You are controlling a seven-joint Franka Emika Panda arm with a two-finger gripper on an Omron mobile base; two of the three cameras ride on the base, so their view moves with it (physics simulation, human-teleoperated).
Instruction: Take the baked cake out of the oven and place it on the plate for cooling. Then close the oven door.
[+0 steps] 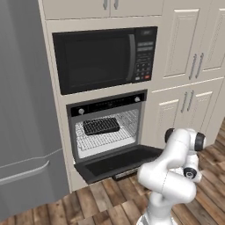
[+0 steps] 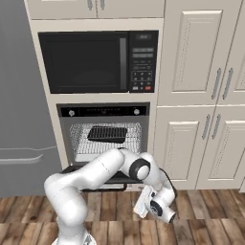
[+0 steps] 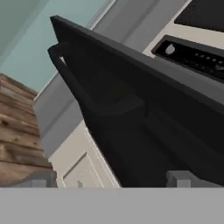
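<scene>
The oven stands open with its oven door dropped flat. A dark rectangular cake rests on the wire rack inside. My gripper is open and holds nothing. It hangs low in front of the cabinets, below and to the right of the door, looking up at the door's outer face and its black bar handle. My arm hides most of the door in the right base view. The plate is out of view.
A black microwave sits above the oven. A grey fridge stands to the left, and cream cabinets to the right. Wooden floor lies below.
</scene>
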